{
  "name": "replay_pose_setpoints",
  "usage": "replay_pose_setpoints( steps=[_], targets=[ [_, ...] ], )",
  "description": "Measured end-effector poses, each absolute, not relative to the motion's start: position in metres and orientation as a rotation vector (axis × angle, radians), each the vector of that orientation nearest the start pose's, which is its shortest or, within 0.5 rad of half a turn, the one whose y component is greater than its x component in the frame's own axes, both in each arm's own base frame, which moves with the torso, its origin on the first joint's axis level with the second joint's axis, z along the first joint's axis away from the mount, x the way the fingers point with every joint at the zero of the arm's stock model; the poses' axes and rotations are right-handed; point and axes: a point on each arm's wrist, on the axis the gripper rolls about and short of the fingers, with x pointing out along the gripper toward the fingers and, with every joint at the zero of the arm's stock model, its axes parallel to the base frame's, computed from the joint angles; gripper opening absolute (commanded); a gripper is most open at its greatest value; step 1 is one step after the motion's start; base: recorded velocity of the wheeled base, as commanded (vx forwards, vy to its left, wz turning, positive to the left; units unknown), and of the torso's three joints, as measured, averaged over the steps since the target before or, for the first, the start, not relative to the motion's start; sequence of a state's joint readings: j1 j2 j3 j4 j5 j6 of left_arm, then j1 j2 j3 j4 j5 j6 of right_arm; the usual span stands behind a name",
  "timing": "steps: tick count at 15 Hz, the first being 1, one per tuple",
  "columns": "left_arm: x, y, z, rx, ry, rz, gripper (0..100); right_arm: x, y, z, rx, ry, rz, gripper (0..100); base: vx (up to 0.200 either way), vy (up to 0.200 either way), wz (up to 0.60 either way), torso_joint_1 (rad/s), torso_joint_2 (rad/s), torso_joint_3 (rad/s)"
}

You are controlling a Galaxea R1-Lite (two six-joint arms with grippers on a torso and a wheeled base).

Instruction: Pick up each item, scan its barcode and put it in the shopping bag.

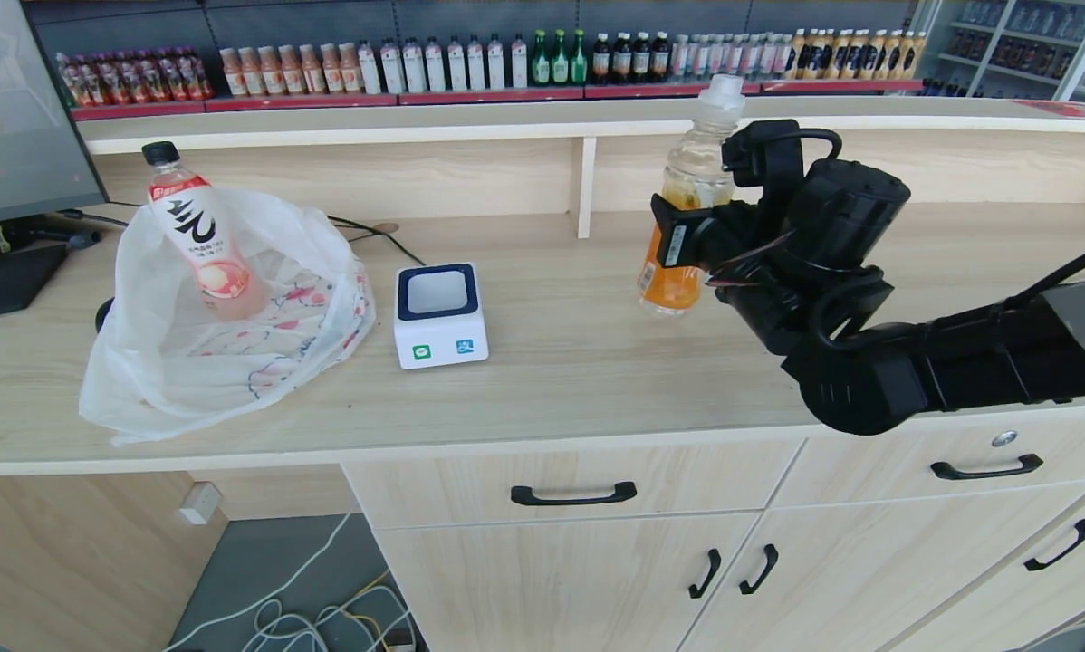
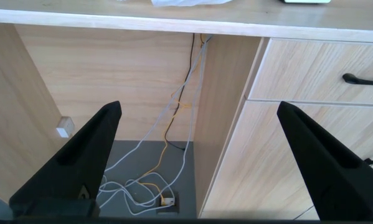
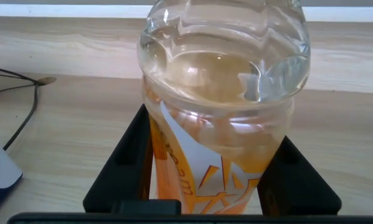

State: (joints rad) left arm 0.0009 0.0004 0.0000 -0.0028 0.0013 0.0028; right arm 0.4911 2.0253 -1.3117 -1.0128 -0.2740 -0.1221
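My right gripper is shut on an orange drink bottle with a white cap, holding it nearly upright just above the counter, right of the scanner. In the right wrist view the orange bottle sits between the two black fingers. A white barcode scanner with a dark-rimmed top window stands mid-counter. Left of it lies a white plastic shopping bag, and a pink drink bottle with a black cap leans inside it. My left gripper hangs open below the counter edge, in front of the cabinet.
A monitor and its base stand at the counter's far left, with a cable running behind the bag. A raised shelf with a divider backs the counter. Drawers with black handles are below. Loose cables lie on the floor.
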Motion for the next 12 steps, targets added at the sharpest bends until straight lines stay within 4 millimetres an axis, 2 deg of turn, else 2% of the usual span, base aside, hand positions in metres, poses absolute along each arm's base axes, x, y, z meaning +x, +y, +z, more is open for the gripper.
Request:
replay_pose_setpoints(
  steps=[4,12],
  targets=[
    [-0.023,0.0,0.076,0.003,-0.002,0.003,100,0.336,0.192,0.256,-0.029,-0.3,0.203,0,0.0,0.0,0.0,0.0,0.0,0.0],
    [-0.023,0.0,0.076,0.003,-0.002,0.002,100,0.241,0.181,0.265,-0.053,-0.266,0.263,0,0.0,0.0,0.0,0.0,0.0,0.0]
  ],
)
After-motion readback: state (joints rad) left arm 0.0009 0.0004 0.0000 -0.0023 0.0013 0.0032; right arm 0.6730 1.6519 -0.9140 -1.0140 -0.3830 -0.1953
